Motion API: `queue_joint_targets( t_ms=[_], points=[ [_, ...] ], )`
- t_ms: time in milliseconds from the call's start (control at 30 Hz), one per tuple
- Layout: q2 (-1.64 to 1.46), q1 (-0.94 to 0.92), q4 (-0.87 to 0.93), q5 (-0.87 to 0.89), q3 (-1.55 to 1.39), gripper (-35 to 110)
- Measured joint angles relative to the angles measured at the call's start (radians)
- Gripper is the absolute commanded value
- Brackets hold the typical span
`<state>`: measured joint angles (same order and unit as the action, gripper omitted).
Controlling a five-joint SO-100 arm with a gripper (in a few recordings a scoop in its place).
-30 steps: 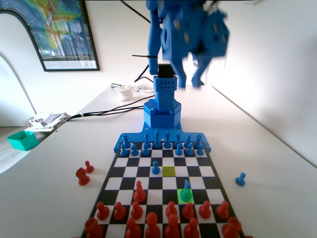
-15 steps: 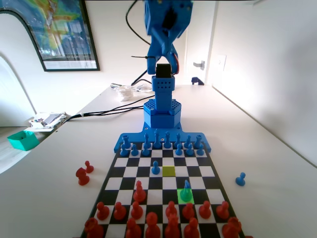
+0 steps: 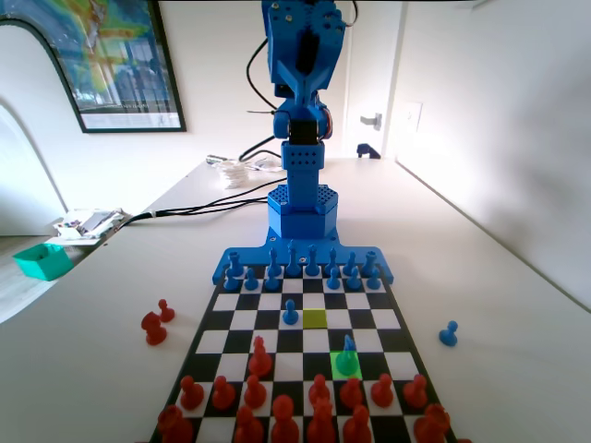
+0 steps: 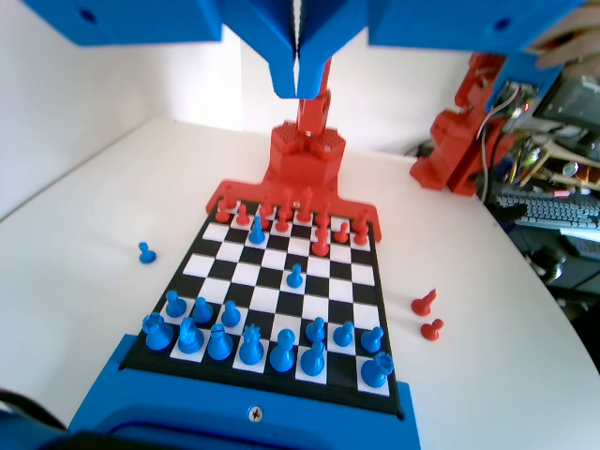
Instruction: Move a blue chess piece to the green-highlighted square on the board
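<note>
1. Blue chess piece (image 3: 347, 353): the subject of the figure; it stands upright on the green-highlighted square (image 3: 345, 365), among the front red pieces at the near end of the board in the fixed view. In the wrist view the same piece (image 4: 256, 229) stands near the board's far end, just in front of the red rows.
2. Table (image 3: 499, 277): a pale surface carrying the board, with cables running across it behind the arm's base.
3. Blue arm (image 3: 300, 111): it rises from its base beyond the board's far edge in the fixed view and is folded upright, well above the board.
4. Board (image 3: 235, 318): black-and-white chequered, with a blue plastic edge on the side nearest the arm.
5. Gripper (image 4: 297, 86): seen from the wrist camera, it hangs high over the board; its two jaws are pressed together with nothing between them.
6. Blue back rows (image 3: 295, 268): ranked along the board's far edge in the fixed view.
7. Red pieces (image 3: 286, 406): massed at the board's near end in the fixed view.
8. Yellow-green square (image 3: 315, 318): two cells beyond the green one and one file to its left in the fixed view; a lone blue pawn (image 3: 290, 313) stands just left of it.
9. Stray pieces: one blue pawn (image 3: 449, 333) on the table right of the board, two red pieces (image 3: 155, 323) on the table left of it, fixed view.
</note>
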<state>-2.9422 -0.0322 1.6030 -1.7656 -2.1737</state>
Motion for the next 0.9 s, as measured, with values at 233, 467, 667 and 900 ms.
queue_joint_targets(
  t_ms=[233, 467, 667, 900],
  points=[
    [-0.084, -0.002, -0.014, 0.0, 0.0, 1],
    [-0.11, -0.002, -0.014, 0.0, 0.0, 1],
    [-0.11, -0.002, -0.014, 0.0, 0.0, 1],
    [-0.11, -0.002, -0.014, 0.0, 0.0, 1]
  ],
)
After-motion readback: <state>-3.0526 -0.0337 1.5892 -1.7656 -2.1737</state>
